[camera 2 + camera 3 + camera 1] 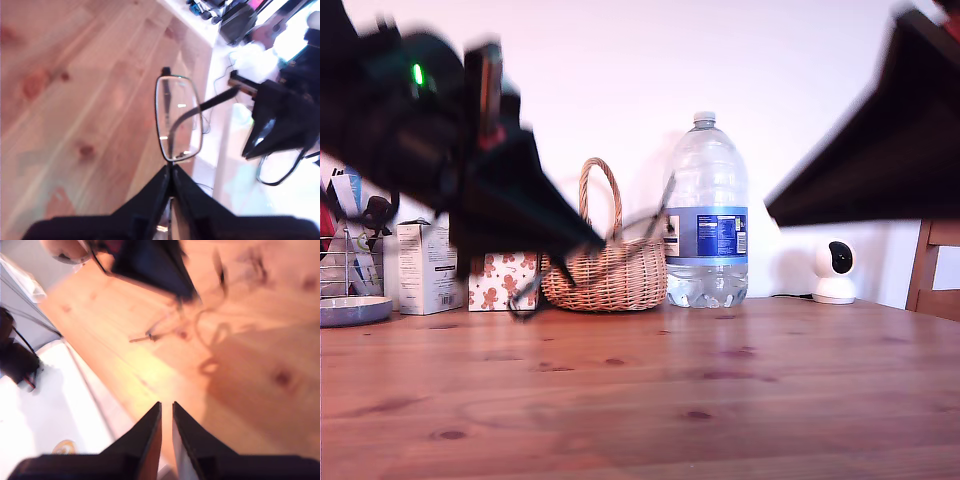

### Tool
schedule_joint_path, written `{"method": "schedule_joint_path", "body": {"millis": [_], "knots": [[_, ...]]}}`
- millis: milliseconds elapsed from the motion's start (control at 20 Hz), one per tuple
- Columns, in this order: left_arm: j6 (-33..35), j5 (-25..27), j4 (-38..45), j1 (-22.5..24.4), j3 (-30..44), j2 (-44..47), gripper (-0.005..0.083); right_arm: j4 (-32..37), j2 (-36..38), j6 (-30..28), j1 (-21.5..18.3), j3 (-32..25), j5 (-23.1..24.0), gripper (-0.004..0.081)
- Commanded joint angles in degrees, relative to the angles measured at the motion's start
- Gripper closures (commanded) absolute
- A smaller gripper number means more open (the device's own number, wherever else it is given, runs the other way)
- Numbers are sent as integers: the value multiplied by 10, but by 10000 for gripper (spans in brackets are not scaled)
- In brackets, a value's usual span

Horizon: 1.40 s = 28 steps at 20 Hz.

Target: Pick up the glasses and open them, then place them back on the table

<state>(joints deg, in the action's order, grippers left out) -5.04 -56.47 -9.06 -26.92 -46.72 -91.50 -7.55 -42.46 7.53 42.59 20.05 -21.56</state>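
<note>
The glasses [178, 118], thin black frames with clear lenses, hang in the air above the table [720, 400]. My first gripper [170, 172] is shut on the rim of one lens, and one slim arm sticks out sideways. In the exterior view this gripper [595, 240] is at the left in front of the basket, with the glasses [642, 220] blurred beside it. My second gripper [167, 407] is shut on nothing. It hovers high at the exterior view's right [775, 210], apart from the glasses [200, 325].
At the back of the table stand a wicker basket [605, 270], a large water bottle [706, 220], a white camera [835, 270], a gingerbread-print box [503, 280] and a white carton [425, 265]. A plate [350, 310] lies at the exterior view's left, a chair [935, 270] at its right.
</note>
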Motion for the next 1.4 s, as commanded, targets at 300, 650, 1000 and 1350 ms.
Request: {"method": "schedule_joint_path", "body": {"millis": [300, 650, 1000, 1350], "knots": [[-76, -84, 57, 13, -3, -95, 795, -80, -89, -295, 82, 90, 133, 640], [-116, -168, 93, 13, -3, -150, 795, -91, -134, -497, 118, 118, 158, 607], [-116, -179, 106, 12, -4, -150, 795, -74, -174, -552, 146, 123, 155, 574], [-116, -175, 106, 9, -5, -150, 795, -13, -218, -590, 163, 123, 155, 566]]}}
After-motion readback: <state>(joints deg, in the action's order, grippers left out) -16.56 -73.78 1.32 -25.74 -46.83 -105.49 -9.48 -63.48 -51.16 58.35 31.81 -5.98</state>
